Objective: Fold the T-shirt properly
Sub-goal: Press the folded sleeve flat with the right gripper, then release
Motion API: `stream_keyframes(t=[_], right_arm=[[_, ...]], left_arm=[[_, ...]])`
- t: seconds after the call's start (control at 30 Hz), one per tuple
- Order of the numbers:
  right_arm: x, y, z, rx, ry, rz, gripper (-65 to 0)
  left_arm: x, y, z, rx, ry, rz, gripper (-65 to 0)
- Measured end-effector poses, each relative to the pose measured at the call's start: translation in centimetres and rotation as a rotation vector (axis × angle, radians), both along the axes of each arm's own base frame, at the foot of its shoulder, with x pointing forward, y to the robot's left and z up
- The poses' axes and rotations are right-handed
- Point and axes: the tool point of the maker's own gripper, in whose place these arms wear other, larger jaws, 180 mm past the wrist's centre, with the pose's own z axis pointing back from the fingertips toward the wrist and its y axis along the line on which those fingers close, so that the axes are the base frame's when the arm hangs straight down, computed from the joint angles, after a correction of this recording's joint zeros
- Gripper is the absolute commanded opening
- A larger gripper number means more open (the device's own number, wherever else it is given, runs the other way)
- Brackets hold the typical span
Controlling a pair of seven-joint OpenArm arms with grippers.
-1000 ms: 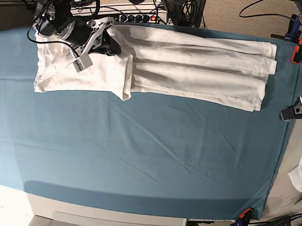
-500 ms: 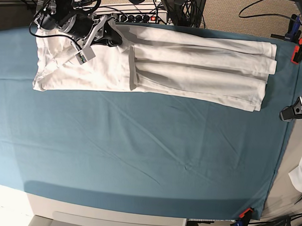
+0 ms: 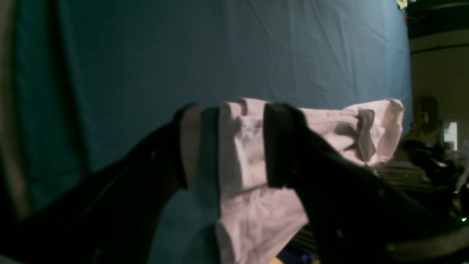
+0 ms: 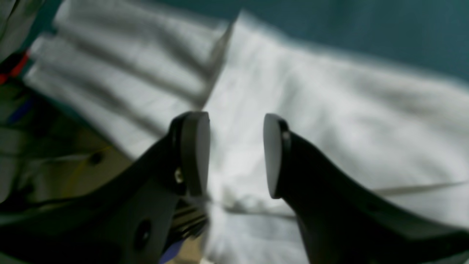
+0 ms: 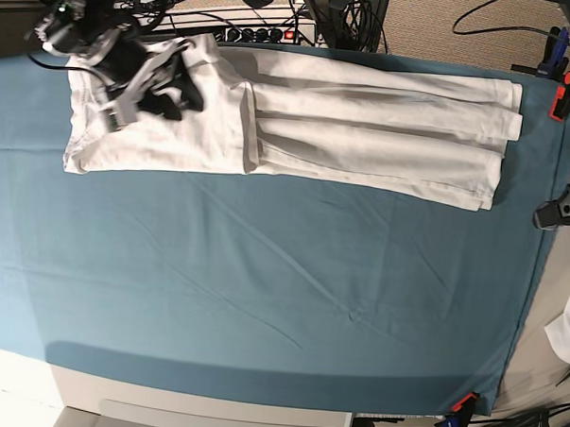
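Along the far edge of the desk in the base view, the large plain white cotton T-shirt (image 5: 365, 122) lies as a long band folded lengthwise, on the big teal sheet (image 5: 263, 288) that covers the desk; its end on this view's left is doubled over into a flat panel whose edge crosses the band. The right claw (image 5: 182, 81) hangs over that panel with nothing in it, and the left claw is at the right edge of this view. In the left wrist view the left claw (image 3: 231, 146) stands well open and holds nothing, looking along the band from beyond the shirt's other end, with the sheet behind. In the right wrist view the right claw (image 4: 236, 154) shows its two black pads wide apart and empty, the white cloth below blurred. The step in hand looks to be letting go of the flap just laid over. To do it well, I would lift the right claw straight up so no pad drags the panel askew, check that the panel's edges line up with the band, then take the next grip at a hemmed corner through all layers.
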Motion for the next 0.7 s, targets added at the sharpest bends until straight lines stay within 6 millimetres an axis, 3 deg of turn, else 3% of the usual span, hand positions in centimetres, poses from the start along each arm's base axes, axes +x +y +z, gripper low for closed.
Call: stream_keyframes(t=[0.1, 0.27, 0.4, 0.7], right_arm=[[1.4, -2.2, 1.7, -0.049, -0.076, -0.064, -40.1], [3.3, -5.5, 3.8, -0.106, -0.174, -0.169, -40.1], [4.7, -5.9, 5.4, -0.099, -0.245, -0.189, -40.1], [5.2, -6.1, 6.0, -0.099, -0.279, -0.2, -40.1]], left_arm=[[-1.0, 1.0, -0.2, 0.022, 0.022, 0.011, -36.0], [-4.5, 0.8, -3.2, 0.022, 0.13, 0.002, -36.0], [-5.7, 0.0, -4.6, -0.001, 0.161, 0.002, -36.0], [-6.3, -1.5, -5.9, -0.041, 0.18, -0.002, -36.0]])
